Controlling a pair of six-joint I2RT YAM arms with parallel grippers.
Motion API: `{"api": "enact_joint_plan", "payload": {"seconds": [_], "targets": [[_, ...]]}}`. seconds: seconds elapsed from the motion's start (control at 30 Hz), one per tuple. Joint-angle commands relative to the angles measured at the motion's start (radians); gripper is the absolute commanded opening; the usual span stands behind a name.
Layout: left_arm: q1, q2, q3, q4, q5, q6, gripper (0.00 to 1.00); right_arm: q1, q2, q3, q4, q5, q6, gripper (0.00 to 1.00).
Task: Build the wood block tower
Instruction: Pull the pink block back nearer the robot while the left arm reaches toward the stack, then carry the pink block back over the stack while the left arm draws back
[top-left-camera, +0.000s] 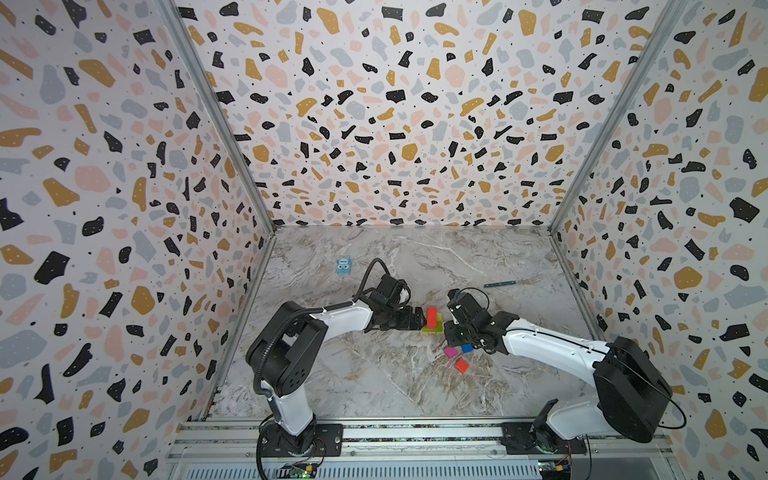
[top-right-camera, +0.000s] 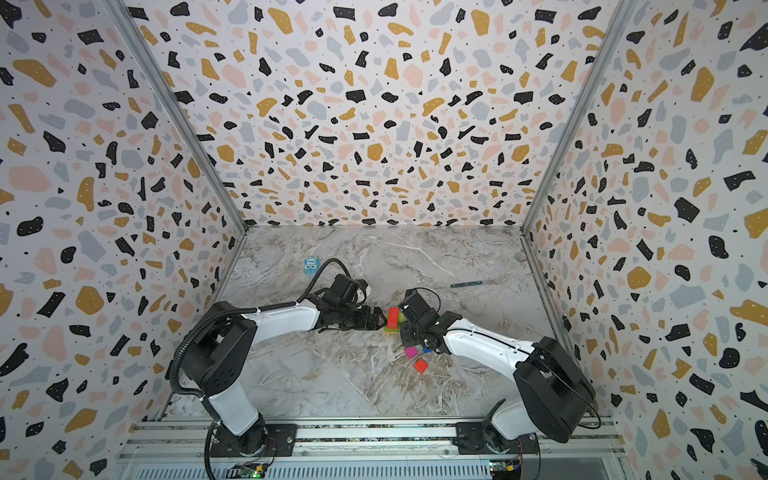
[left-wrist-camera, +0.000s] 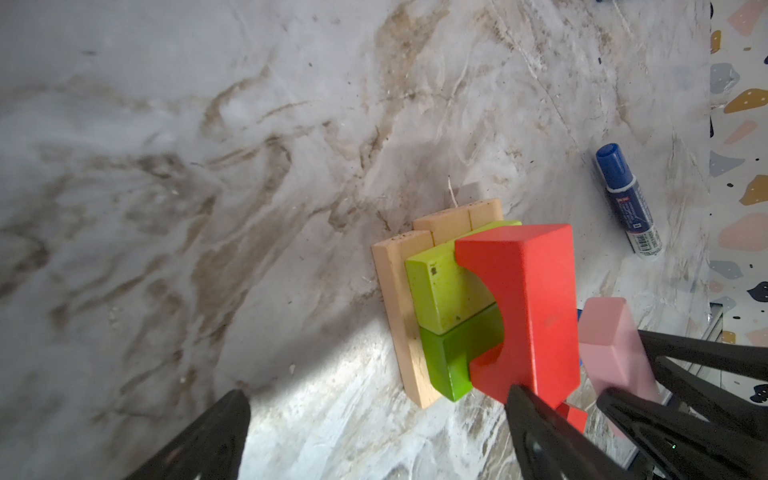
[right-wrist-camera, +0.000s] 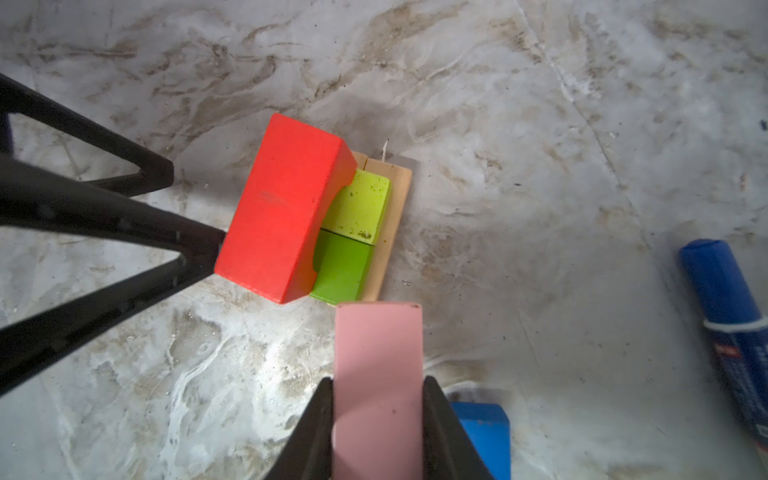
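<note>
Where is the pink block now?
The pink block is clamped in the right gripper, which stands just right of the stack in both top views; the right wrist view shows it beside the green blocks and red block, not on them.

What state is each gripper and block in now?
Left gripper: open, one fingertip at the red block.
Right gripper: shut on the pink block.
Red block: lying on the green blocks.
Green blocks: side by side on the tan base.
Magenta cube, blue cube, orange cube: loose on the table.
</note>
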Motion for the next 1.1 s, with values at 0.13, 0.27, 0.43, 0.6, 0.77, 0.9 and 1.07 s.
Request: {"api": "enact_joint_plan", "payload": {"seconds": [0.13,0.27,0.43,0.6,0.77,0.9,1.07], "targets": [[-0.014,0.004,0.022,0.021,-0.003,-0.005,0.97,-0.002,0.007,0.019,-0.017,0.030,0.006,0.22],[-0.016,0.005,0.023,0.021,-0.005,-0.007,0.97,-0.001,0.013,0.024,-0.015,0.034,0.006,0.22],[-0.020,0.005,0.027,0.016,-0.004,-0.004,0.97,-0.002,0.015,0.029,-0.020,0.038,0.005,0.22],[-0.020,-0.005,0.031,-0.003,-0.010,0.003,0.97,-0.002,0.009,0.032,-0.027,0.044,0.010,0.22],[-0.020,-0.027,0.032,-0.029,-0.021,0.009,0.97,-0.002,-0.007,0.058,-0.067,0.069,0.042,0.22],[-0.020,-0.059,0.037,-0.057,-0.028,0.021,0.97,0.001,-0.016,0.093,-0.113,0.085,0.080,0.22],[-0.017,-0.101,0.044,-0.108,-0.044,0.053,0.97,0.013,-0.012,0.143,-0.157,0.112,0.138,0.23]]}}
